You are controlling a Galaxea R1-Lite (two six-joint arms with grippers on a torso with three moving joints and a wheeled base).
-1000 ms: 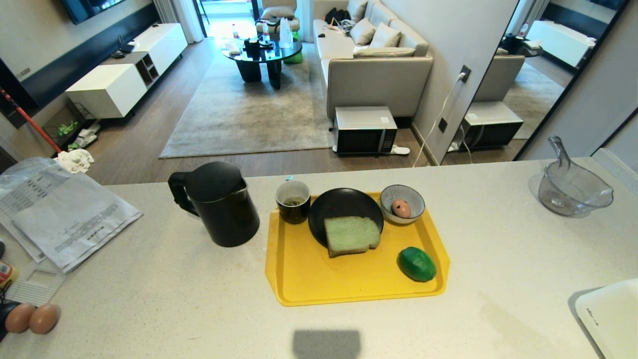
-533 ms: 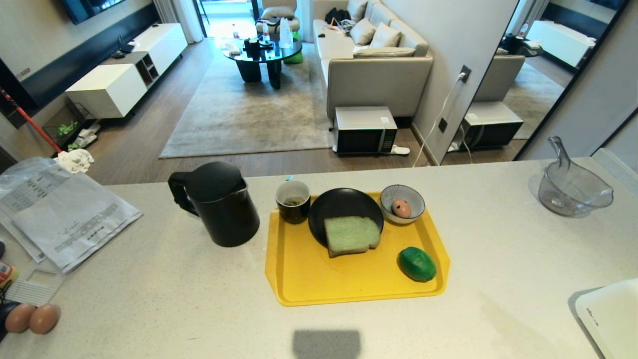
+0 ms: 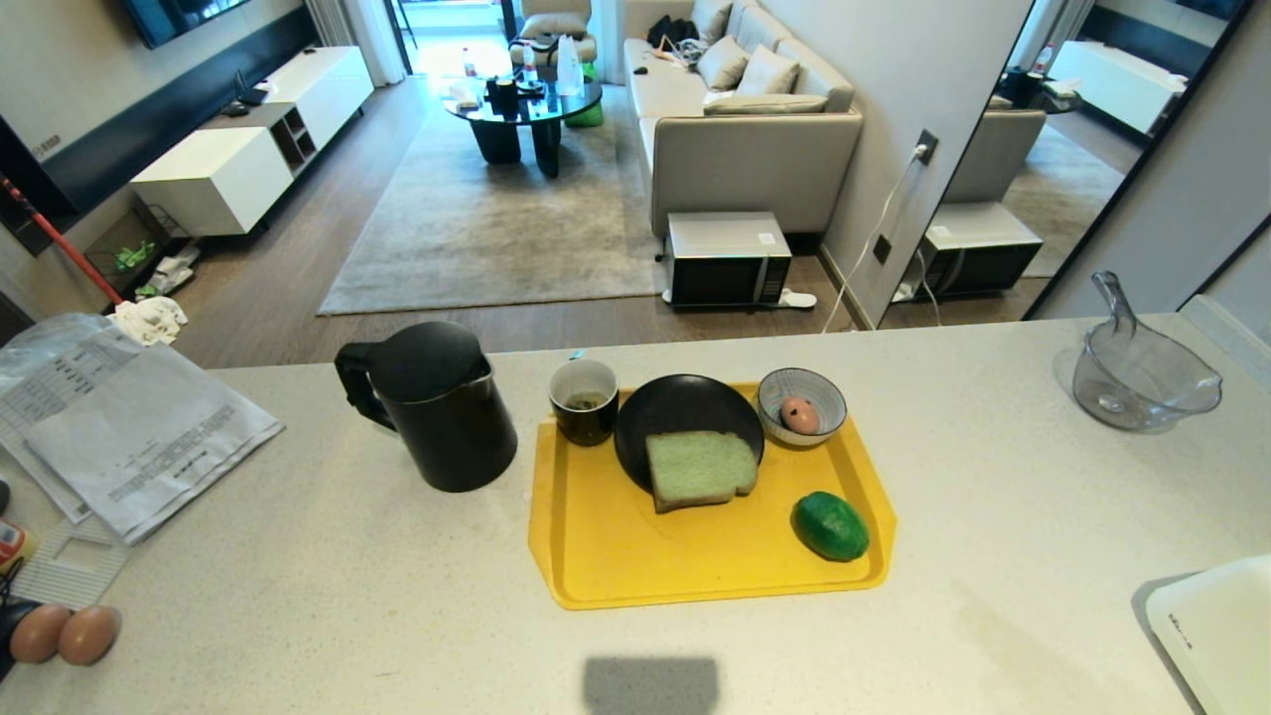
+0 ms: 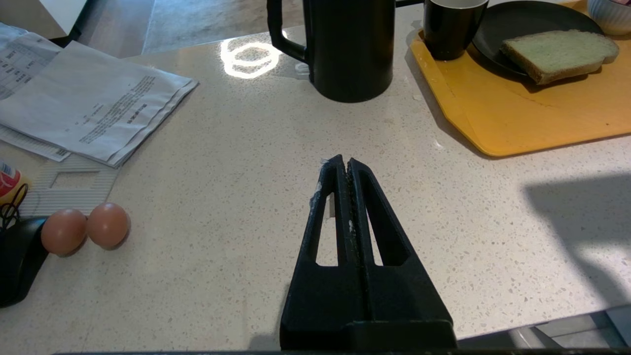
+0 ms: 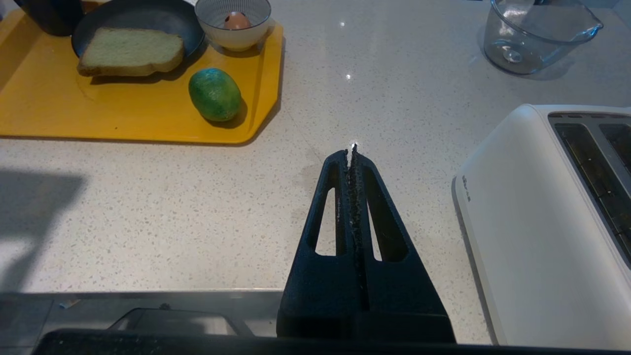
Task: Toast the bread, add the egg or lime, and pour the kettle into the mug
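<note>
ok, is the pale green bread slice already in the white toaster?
No, the pale green bread slice still lies on the round black plate on the yellow tray; the white toaster slots look empty.

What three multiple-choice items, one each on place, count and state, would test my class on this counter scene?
1. Where does the bread lie?
A in the bowl
B partly on the black plate
C in the toaster

2. How many eggs show in the head view?
A one
B two
C three

3. How is the left gripper?
A open
B shut, empty
C holding the kettle

Key: 1 B, the slice overhangs the plate onto the tray; 2 C, one in the bowl, two on the counter; 3 B, its tips meet above bare counter.
</note>
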